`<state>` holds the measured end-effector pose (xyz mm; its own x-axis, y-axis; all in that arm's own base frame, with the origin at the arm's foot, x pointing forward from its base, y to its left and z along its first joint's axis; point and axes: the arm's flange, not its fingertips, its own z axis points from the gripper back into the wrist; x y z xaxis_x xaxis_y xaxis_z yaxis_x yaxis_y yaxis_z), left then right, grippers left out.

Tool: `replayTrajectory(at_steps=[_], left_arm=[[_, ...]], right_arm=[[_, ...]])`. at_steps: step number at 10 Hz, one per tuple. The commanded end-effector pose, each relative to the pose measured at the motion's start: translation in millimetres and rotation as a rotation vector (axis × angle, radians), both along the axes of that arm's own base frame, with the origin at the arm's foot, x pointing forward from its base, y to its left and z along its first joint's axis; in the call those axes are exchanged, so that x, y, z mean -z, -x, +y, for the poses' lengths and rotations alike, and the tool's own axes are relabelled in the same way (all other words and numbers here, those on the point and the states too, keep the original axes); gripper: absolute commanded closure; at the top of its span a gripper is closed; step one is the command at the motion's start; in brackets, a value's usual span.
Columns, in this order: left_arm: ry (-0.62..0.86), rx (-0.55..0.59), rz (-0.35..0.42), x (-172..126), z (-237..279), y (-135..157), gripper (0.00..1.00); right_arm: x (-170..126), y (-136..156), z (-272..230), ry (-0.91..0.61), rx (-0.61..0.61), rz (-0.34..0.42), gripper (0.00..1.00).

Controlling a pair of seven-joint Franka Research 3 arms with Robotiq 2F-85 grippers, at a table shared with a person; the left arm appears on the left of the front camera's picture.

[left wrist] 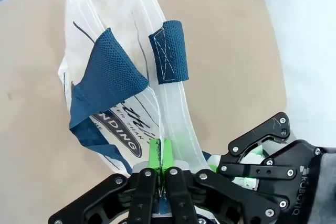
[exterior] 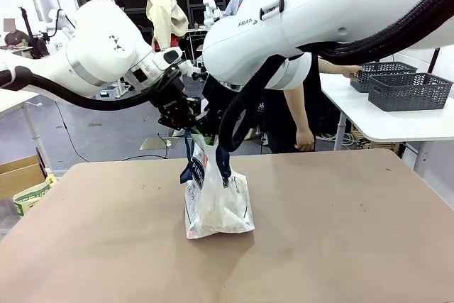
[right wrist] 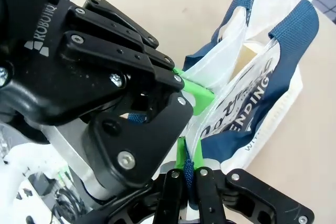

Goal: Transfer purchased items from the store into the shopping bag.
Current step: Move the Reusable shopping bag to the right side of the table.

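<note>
The shopping bag (exterior: 216, 204) stands upright in the middle of the brown table, clear plastic with navy lettering and navy straps (left wrist: 113, 69). My left gripper (exterior: 191, 129) comes in from the left and is shut on the bag's clear top rim (left wrist: 160, 153). Just beside it, my right gripper (right wrist: 187, 161) is shut on the rim at a navy strap, largely hidden behind a black cable in the front view. A pale boxy item (right wrist: 251, 52) lies inside the bag (right wrist: 252, 108). Two dark grey slotted baskets (exterior: 410, 91) sit on a white side table.
A person (exterior: 294, 104) stands behind the table with one hand (exterior: 352, 71) at the farther basket (exterior: 383, 70). The white side table (exterior: 383, 124) is at the far right. A cardboard box (exterior: 18, 174) sits on the floor at the left.
</note>
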<state>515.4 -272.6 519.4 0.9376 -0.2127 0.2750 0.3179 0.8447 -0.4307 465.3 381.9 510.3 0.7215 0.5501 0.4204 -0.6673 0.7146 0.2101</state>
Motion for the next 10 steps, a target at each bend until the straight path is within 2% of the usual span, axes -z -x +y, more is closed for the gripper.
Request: replayTrajectory(at_steps=[1,8,10], left_arm=[[0.033,-0.010,0.022,-3.0,-2.4,-4.6,1.00],[0.004,0.000,0.003,0.2,-1.0,-0.3,1.00],[-0.008,-0.043,0.016,-1.2,-7.1,-3.1,1.00]], right_arm=[[3.0,6.2,-6.3,-0.049,0.006,-0.021,1.00],[0.8,8.3,-4.1,-0.033,0.011,-0.010,1.00],[0.8,9.4,-1.5,-0.037,-0.002,-0.011,1.00]])
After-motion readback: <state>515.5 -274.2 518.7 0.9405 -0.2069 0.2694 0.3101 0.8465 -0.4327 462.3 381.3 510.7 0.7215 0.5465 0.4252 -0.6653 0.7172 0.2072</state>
